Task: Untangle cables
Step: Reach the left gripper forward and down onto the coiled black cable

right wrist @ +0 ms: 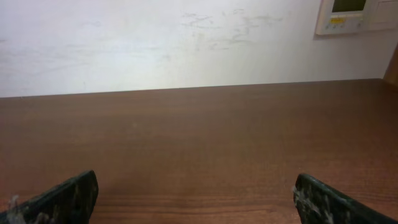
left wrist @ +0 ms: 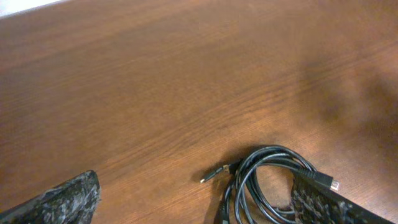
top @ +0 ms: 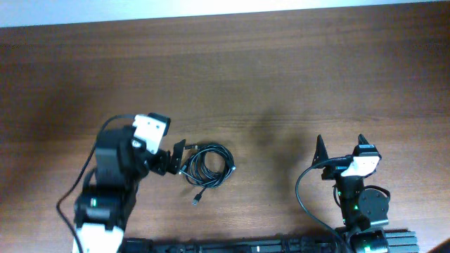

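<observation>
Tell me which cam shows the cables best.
Overhead: the whole bundle of cables is in frame, the coil plus one loose plug end trailing off it. Left wrist is closer but cuts the coil off at the bottom of the frame. Right wrist shows none of them, only table and wall.

The left arm (top: 112, 176) leans to the right with the left gripper (top: 175, 158) held well above the table, jaws spread wide, while the right arm (top: 360, 204) sits folded, the right gripper (top: 342, 149) pointing forward, jaws equally wide.
</observation>
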`<state>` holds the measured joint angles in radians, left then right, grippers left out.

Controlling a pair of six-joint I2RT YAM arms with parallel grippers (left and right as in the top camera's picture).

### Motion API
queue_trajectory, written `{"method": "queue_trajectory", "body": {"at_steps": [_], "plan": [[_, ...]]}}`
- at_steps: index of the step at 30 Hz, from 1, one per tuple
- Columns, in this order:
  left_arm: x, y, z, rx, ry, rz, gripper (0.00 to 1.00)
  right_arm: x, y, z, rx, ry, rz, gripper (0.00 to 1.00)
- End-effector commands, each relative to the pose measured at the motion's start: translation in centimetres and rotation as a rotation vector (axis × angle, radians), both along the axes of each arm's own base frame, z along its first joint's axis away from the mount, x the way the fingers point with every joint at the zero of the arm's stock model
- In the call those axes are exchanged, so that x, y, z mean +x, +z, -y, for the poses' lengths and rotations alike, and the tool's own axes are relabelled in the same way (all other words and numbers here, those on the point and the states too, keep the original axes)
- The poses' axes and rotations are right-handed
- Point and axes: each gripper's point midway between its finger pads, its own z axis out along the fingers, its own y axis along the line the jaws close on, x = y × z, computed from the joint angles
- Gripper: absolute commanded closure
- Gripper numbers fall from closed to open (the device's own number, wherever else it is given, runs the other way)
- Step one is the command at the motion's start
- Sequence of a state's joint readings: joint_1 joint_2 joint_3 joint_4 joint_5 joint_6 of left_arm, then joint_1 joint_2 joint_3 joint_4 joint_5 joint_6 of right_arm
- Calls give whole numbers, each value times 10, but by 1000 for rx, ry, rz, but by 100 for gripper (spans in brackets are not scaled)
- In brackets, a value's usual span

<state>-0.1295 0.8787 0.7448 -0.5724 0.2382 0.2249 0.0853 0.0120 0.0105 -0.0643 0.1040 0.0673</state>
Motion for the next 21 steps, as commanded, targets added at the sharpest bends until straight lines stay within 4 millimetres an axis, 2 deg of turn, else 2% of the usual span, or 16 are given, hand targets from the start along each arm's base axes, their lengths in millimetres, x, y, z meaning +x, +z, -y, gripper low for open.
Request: {"method": "queue_trajectory", "body": {"at_steps": [1,7,10,14,18,21], "plan": [[14,9,15,31,-122,-55,1,0,-3,2,-8,-5,-6,1],[30,7,39,169,-316,-148,1,0,-3,2,-8,-5,-6,1],[31,-4,56,218,-419,-195,1,0,-3,2,-8,-5,-6,1],[33,-28,69,303,-462,-283,1,0,-3,2,-8,-5,-6,1],[20,-61,82,389,-559,-402,1,0,-3,2,-8,-5,-6,1],[18,-85,89,439,-597,-452,1,0,-3,2,-8,-5,-6,1]]}}
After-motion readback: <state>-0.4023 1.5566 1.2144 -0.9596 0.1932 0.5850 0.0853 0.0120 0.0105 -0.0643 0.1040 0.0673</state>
